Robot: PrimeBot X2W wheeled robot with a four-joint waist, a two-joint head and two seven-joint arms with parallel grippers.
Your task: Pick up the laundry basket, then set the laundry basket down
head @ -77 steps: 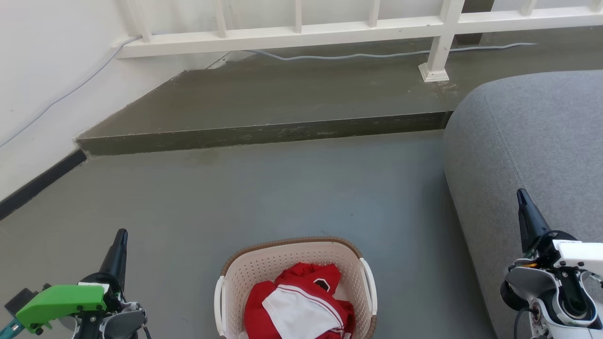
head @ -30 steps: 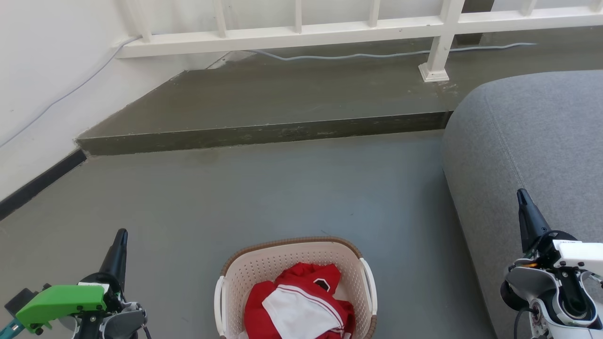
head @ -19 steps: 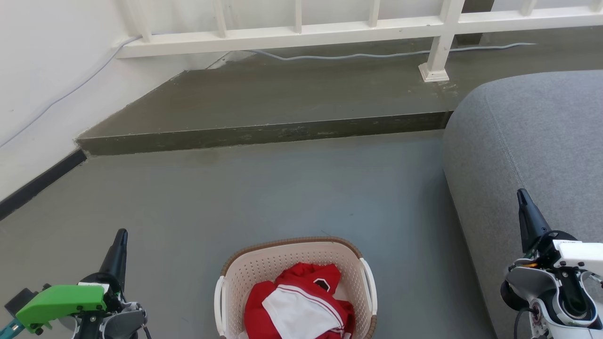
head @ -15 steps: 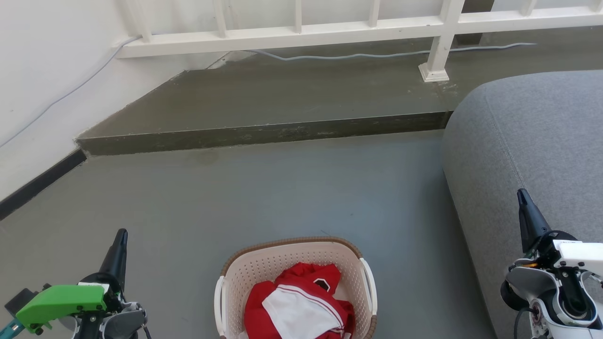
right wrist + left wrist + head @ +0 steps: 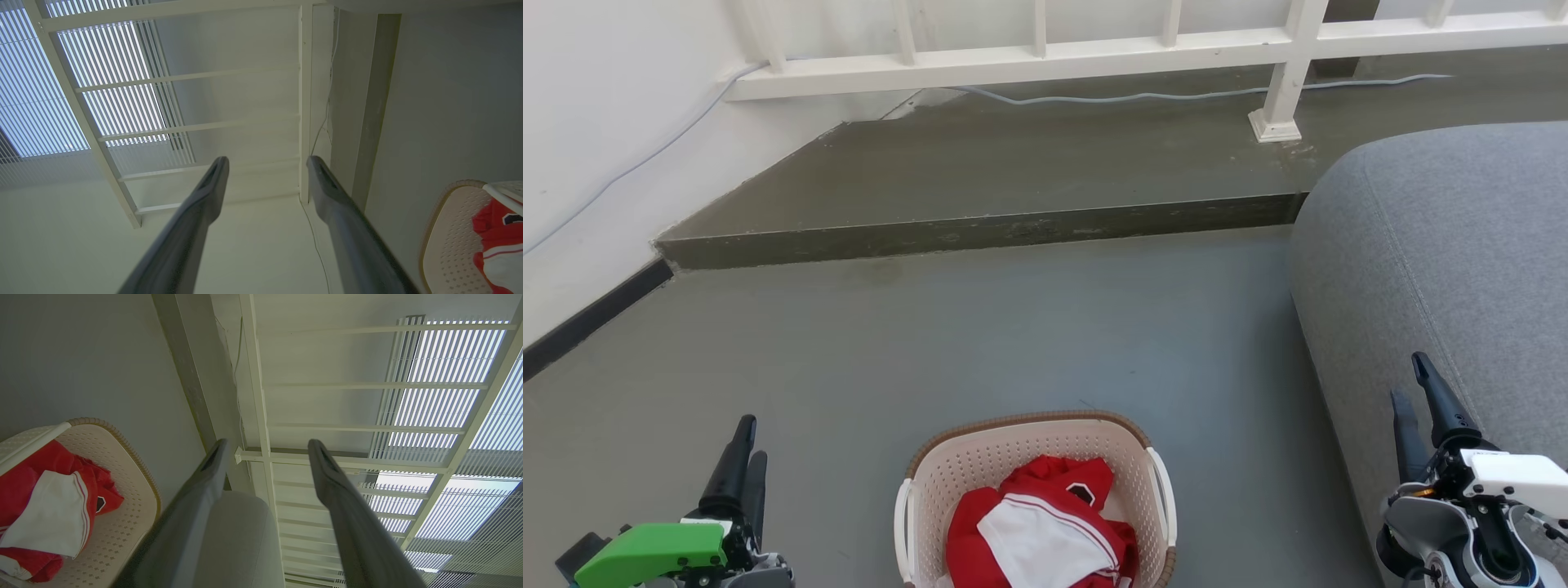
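A: Where's the laundry basket (image 5: 1005, 457)?
B: On the grey floor (image 5: 1013, 327) between the arms, low in the head view, with a red-and-white garment (image 5: 1045, 535) heaped inside. The left gripper (image 5: 752, 439) and right gripper (image 5: 1409, 377) both hang well apart from it, fingers spread, nothing held
A: So what could spoil the lift?
B: I'd say uneven grips on the white side handles (image 5: 1168, 498): one side catching first would tip the basket and spill the garment. The right arm is also close against the grey sofa (image 5: 1462, 245), so it may snag swinging inward
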